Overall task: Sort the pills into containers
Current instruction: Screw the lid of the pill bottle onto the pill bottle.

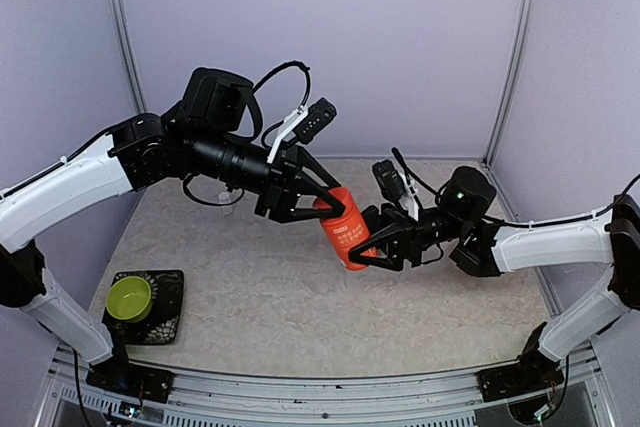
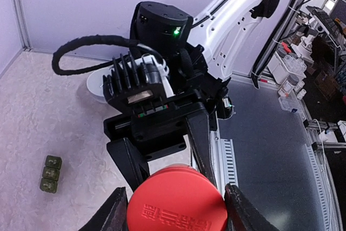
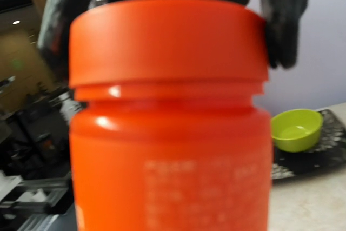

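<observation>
We see an orange bottle (image 1: 346,230) tilted in the air above the table (image 1: 250,277) | our left gripper (image 1: 329,204) clasps its upper end | our right gripper (image 1: 366,243) clasps its lower end | a green bowl (image 1: 129,297) sits on a black mat (image 1: 172,289) at the near left corner, well apart from the bottle

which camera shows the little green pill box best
The left wrist view: the pill box lies in the open on the table, its three joined cells plain to see. The top external view shows none of it, and in the right wrist view the orange bottle fills the frame.
</observation>
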`<act>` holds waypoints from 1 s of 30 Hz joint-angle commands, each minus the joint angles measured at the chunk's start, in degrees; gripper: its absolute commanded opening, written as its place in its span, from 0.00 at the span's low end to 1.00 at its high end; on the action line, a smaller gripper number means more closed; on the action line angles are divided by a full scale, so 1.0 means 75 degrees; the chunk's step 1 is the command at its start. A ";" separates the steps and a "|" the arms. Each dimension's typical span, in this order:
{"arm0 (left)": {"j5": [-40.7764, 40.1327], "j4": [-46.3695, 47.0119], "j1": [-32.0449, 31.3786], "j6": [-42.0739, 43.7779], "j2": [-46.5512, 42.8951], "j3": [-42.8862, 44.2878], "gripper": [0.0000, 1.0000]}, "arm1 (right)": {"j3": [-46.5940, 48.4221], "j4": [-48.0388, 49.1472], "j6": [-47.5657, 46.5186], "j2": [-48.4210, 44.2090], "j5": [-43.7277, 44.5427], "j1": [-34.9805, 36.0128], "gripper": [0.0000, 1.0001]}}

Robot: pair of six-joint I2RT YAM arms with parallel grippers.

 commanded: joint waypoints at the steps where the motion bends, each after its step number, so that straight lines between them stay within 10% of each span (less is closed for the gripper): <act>1: 0.0857 -0.0339 -0.0485 0.0393 0.0097 -0.0144 0.57 | 0.0148 0.1191 0.0859 0.0207 0.0170 -0.0071 0.06; 7: 0.0313 0.0424 -0.0337 0.0097 -0.0516 -0.0689 0.98 | 0.0119 0.0789 0.0534 0.0114 0.0333 -0.0071 0.06; 30: -0.0759 0.3751 0.0296 -0.3622 -0.0989 -0.1909 0.99 | 0.0210 -0.0967 -0.1019 -0.0676 0.2756 -0.0033 0.04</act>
